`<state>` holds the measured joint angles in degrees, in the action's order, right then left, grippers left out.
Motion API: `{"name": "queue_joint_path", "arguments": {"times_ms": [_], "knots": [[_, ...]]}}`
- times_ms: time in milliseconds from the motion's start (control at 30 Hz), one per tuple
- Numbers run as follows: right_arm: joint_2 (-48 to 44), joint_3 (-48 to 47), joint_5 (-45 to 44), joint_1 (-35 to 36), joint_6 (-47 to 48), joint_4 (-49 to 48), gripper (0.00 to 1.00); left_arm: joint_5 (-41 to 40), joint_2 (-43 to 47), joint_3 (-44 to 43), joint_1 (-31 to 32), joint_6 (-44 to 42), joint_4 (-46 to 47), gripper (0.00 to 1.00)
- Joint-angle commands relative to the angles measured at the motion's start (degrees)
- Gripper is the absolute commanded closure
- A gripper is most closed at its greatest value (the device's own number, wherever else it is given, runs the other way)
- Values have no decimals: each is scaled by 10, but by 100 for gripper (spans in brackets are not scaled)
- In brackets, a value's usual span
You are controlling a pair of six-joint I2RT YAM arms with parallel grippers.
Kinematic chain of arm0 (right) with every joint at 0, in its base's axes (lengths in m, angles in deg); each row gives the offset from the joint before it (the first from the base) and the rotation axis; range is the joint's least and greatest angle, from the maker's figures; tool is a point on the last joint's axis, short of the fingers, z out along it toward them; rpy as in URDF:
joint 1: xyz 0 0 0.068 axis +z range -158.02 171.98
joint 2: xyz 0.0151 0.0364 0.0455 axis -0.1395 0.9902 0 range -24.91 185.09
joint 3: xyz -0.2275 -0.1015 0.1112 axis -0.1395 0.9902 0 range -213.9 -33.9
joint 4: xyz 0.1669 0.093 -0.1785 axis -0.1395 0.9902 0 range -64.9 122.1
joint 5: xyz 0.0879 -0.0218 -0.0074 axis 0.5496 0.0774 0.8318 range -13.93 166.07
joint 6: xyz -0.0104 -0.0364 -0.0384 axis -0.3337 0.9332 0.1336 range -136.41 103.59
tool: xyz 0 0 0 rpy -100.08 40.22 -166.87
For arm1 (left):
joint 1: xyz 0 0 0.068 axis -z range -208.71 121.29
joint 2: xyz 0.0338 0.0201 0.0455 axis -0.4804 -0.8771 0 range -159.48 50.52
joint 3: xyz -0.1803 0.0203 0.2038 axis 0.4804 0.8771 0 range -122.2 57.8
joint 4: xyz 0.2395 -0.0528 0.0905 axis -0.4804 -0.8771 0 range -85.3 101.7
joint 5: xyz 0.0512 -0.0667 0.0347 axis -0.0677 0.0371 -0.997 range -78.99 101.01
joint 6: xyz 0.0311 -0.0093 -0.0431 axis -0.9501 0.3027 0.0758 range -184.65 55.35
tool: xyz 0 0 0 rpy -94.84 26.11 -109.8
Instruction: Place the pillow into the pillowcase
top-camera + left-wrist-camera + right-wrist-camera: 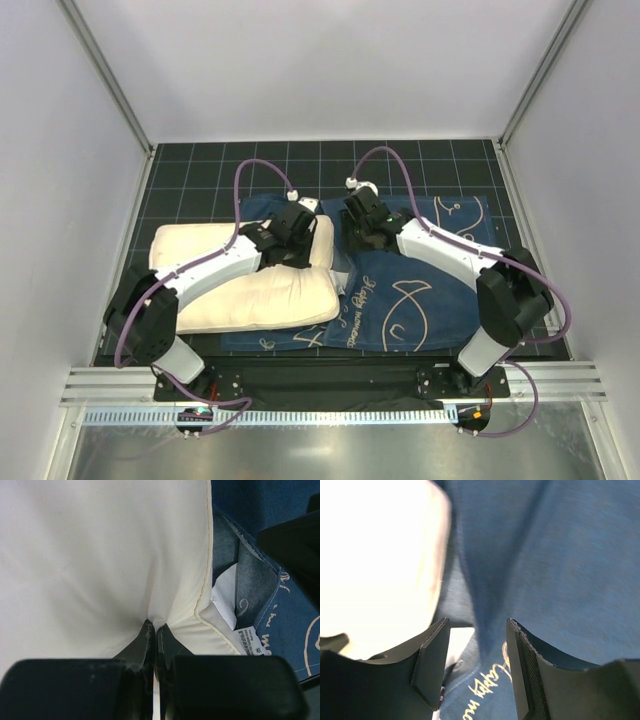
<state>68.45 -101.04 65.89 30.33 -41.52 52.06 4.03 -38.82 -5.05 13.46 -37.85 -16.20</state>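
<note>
The plump cream pillow (250,295) lies flat over the left part of the spread navy fish-print pillowcase (430,300).

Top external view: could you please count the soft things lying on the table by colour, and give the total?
Cream-white: 1 (the pillow)
Navy-blue with white drawings: 1 (the pillowcase)
Total: 2

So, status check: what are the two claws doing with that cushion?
Left gripper shut on plump cream-white pillow. Right gripper open above navy-blue fish-print fabric pillowcase. Pillow mostly outside it. Nothing in the way.
</note>
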Motion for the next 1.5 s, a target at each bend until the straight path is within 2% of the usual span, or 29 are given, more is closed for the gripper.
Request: {"name": "queue_joint_path", "arguments": {"times_ms": [0, 300, 567, 633, 733, 767, 900, 967, 1133, 1233, 1467], "knots": [[12, -30, 36, 17, 32, -24, 44, 1, 5, 30, -19, -17, -55, 100], [78, -60, 23, 33, 58, -13, 43, 26, 16, 47, -30, -14, -38, 100], [131, -72, -73, 33, 52, 5, 42, 33, 14, 52, -31, -11, -29, 100], [142, -76, -79, 33, 52, 7, 47, 32, 14, 52, -31, -11, -29, 100], [150, -86, -99, 33, 43, 12, 65, 37, 14, 52, -31, -10, -29, 100], [152, -93, -110, 33, 41, 14, 74, 38, 14, 51, -31, -9, -28, 100], [130, -107, -99, 30, 35, 8, 88, 42, 7, 42, -31, -17, -39, 100], [117, -119, -79, 21, 25, 8, 91, 43, 3, 36, -30, -20, -48, 100], [123, -175, -41, -1, 5, 36, 92, 54, 0, 34, -29, -25, -49, 100], [135, -231, -47, -3, -8, 68, 92, 59, -4, 33, -29, -27, -52, 100], [141, -273, -71, -4, -42, 95, 95, 68, -15, 26, -19, -34, -58, 100]]}}
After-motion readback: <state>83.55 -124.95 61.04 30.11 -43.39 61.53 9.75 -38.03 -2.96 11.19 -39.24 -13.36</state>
